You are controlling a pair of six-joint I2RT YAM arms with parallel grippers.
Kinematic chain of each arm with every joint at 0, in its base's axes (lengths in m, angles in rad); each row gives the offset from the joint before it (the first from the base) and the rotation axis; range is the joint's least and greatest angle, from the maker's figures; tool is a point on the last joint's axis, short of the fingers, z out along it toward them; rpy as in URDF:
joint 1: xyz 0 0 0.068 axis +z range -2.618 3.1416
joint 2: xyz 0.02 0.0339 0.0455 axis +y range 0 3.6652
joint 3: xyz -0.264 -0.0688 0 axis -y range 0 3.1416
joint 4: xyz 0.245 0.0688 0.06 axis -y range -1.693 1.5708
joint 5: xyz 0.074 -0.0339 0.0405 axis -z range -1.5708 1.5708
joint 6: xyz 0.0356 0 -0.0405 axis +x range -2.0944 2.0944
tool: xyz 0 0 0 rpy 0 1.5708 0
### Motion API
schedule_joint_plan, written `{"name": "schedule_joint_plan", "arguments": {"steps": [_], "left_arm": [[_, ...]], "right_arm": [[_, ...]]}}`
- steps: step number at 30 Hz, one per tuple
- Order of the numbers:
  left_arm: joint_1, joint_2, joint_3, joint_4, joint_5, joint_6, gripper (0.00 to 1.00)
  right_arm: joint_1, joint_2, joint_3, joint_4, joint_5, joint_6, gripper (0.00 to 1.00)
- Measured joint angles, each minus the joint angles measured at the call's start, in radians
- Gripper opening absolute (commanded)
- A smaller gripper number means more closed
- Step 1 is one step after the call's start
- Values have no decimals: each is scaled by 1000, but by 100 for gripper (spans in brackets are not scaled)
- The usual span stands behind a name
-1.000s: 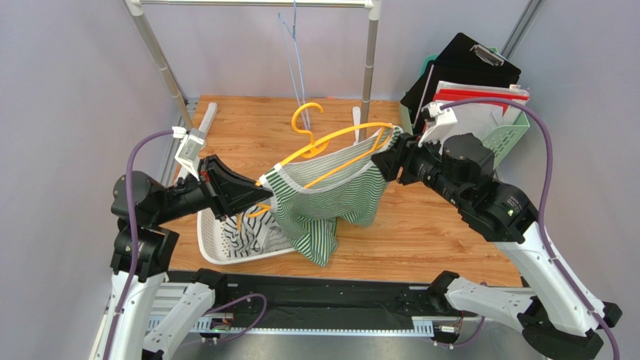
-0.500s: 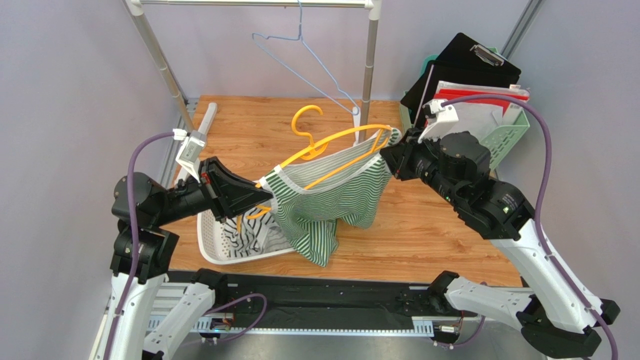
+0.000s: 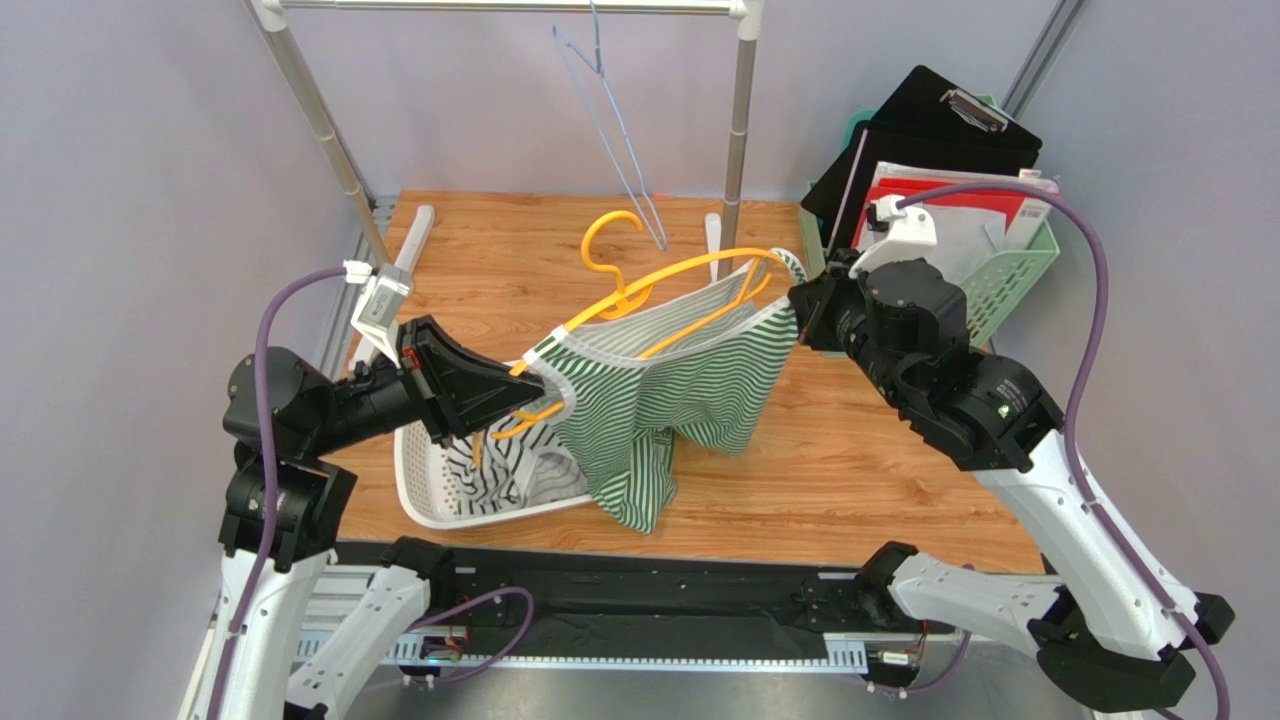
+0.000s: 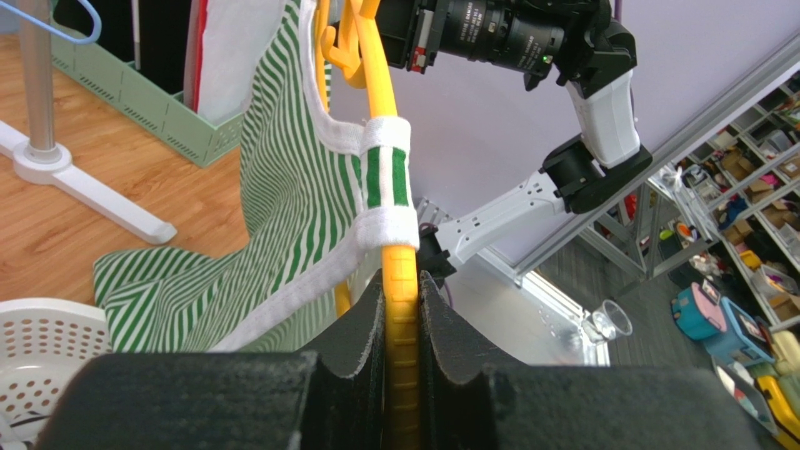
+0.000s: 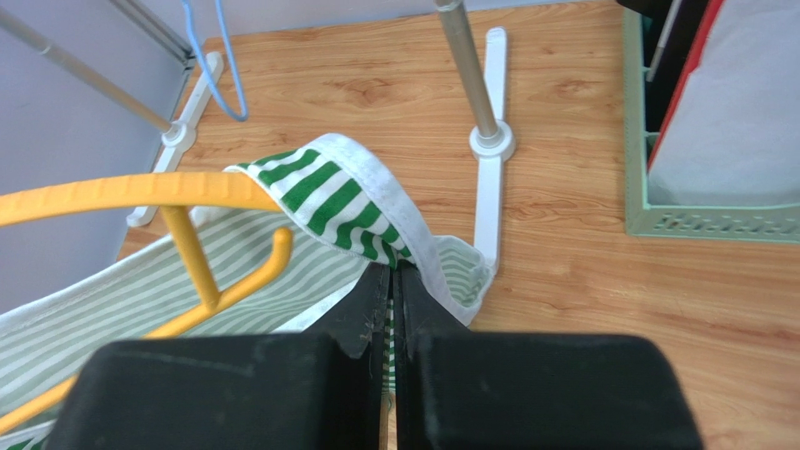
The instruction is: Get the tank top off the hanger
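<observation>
Top external view: the hanger (image 3: 672, 278) is held off the tabletop (image 3: 857, 480) between the two arms. One end is clamped in the left gripper (image 3: 526, 393), and the striped tank top (image 3: 661, 383) draped from it is pinched at its far shoulder by the right gripper (image 3: 795, 305). The hem hangs below both grippers, beside a white basket (image 3: 428, 488). Left wrist view: the left gripper is seen closed on the hanger's yellow arm, and just ahead of it a shoulder strap (image 4: 387, 178) is wrapped round that arm, so this side is judged not yet freed. If the garment is pulled from the right alone, that strap could be dragged back against the left gripper and jammed, or the hanger could be twisted out of the clamp. Right wrist view: the right gripper is shut on a thin fold of the garment's edge, with the other strap (image 5: 329, 187) looped over the hanger's tip just above and to the left of it. So shallow a pinch could slip under tension, and the loop could be caught on the small hook beneath the hanger's arm.
</observation>
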Motion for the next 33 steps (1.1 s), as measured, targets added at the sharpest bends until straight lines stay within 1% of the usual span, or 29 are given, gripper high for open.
{"name": "schedule_joint_plan", "arguments": {"steps": [6,10,14,17,18,20,21,23,24,27,31,33], "left_arm": [[0,0,0,0,0,1,0],[0,0,0,0,1,0,0],[0,0,0,0,-3,0,0],[0,5,0,2,-7,0,0],[0,9,1,3,-8,0,0],[0,28,8,6,-11,-1,0],[0,42,15,9,-12,-1,0],[0,76,29,22,-14,-2,0],[0,94,35,31,-16,-4,0],[0,157,48,59,-22,-7,0],[-2,220,49,81,-43,-11,0],[-5,249,48,90,-57,-15,0]], "right_arm": [[-61,0,1,-41,42,27,0],[-125,6,1,-56,29,31,0],[-144,12,-9,-61,-9,35,1],[-145,6,-31,-62,-47,39,12],[-145,2,-42,-62,-61,38,20],[-145,-5,-59,-71,-77,39,27],[-145,-10,-68,-77,-86,31,34],[-145,-18,-79,-89,-95,25,44],[-145,-23,-85,-97,-99,19,58],[-145,-37,-97,-130,-111,5,72],[-145,-61,-98,-158,-164,-26,79],[-146,-71,-80,-175,-230,-35,82]]}}
